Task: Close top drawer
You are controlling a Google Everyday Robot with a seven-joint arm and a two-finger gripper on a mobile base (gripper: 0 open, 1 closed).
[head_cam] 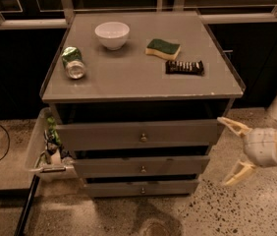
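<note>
Claw (223, 151) gapes wide just right of the protruding top drawer (109, 134), contents hidden.

I count 3 drawers in the cabinet (138, 85): 1 top drawer (178, 133) plus 2 shorter drawers (109, 167) below it, w/ 1 knob (143, 137) apiece, so 3 knobs. On the cabinet's top I get 4 items: 1 white bowl (112, 35), 1 can (73, 62) (lying on its side), 1 sponge (163, 48), 1 dark snack bar (184, 67). Left of the cabinet, 1 bin (33, 149). Right of the cabinet, 1 gripper (233, 151), 2 fingers (234, 127) spread apart.
</note>
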